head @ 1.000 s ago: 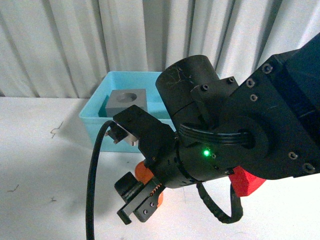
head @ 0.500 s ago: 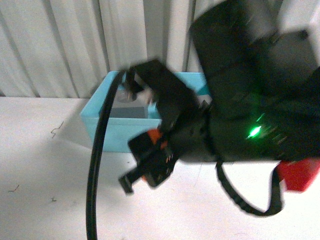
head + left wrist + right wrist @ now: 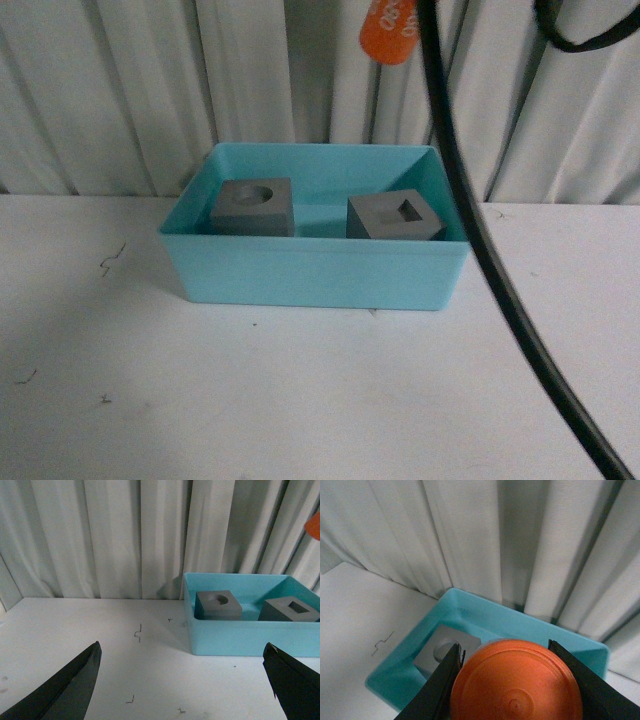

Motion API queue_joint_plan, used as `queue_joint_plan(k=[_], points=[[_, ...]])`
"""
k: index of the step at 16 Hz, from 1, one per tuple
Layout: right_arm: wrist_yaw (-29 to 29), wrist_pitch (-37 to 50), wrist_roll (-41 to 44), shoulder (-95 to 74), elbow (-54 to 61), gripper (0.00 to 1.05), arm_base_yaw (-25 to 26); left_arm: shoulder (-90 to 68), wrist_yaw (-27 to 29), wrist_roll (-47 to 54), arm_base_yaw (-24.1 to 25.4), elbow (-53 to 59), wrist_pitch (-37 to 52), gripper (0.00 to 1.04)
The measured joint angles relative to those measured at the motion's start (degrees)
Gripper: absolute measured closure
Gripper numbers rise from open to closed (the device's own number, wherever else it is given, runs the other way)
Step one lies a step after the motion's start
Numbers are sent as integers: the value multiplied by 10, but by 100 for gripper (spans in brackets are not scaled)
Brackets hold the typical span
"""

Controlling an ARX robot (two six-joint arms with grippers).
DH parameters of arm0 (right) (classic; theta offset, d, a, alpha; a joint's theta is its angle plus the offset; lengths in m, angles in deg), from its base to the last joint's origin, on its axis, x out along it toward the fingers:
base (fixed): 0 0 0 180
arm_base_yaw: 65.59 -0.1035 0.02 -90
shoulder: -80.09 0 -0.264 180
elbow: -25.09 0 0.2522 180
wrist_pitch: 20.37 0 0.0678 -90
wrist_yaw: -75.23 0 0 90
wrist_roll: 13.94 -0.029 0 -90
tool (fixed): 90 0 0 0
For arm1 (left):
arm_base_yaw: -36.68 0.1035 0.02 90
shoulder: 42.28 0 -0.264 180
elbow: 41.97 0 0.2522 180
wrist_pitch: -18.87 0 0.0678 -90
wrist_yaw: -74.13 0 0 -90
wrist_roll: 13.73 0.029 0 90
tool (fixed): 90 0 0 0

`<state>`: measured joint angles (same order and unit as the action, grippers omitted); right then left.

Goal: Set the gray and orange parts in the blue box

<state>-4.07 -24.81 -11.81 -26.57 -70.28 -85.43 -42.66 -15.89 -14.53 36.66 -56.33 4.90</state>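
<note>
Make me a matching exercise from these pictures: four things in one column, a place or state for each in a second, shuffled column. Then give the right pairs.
Things:
1. gray cube with round recess
2. gray cube with square recess
3. orange cylinder
4. left gripper

Places or states:
A. held in the right gripper, above the blue box
B. open, holding nothing
C. in the box, toward the robot's right
D. in the box, toward the robot's left

Pairs: 1-D, 2-C, 3-A, 4-B

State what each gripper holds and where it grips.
The right gripper clamps the orange cylinder by its round sides, one of the fingers on each. The left gripper is open, empty.
</note>
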Motion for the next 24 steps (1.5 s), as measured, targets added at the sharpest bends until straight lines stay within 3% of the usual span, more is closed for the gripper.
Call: queue_joint_plan(k=[3, 6, 21, 24], points=[[-54, -61, -38, -119, -136, 57, -39, 0, 0, 0, 0, 0, 0, 7], [-106, -93, -78, -200, -168, 57, -50, 0, 0, 0, 0, 0, 0, 7], [-144, -191, -128, -362, -318, 57, -72, 0, 0, 0, 0, 0, 0, 7], [-135, -167, -128, -367, -316, 23, -75, 0, 0, 0, 0, 0, 0, 7]])
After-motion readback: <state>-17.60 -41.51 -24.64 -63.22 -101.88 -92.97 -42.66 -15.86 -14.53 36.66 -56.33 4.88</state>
